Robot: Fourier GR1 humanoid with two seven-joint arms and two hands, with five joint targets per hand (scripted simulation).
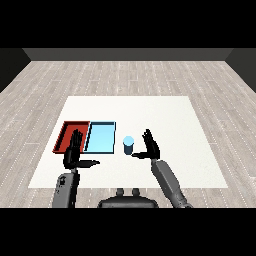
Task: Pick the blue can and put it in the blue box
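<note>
The right hand (150, 146) has its fingers (148, 136) spread apart, holding nothing, and the upright blue can (128, 145) stands just to its left on the white table (190, 150). The left hand (75, 152), also open, hovers farther off near the red tray (67, 125); the blue tray (101, 136) lies just left of the can.

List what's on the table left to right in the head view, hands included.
red tray → left hand (in front of the trays, overlapping the red one's right part) → light blue tray → blue can → right hand
</note>
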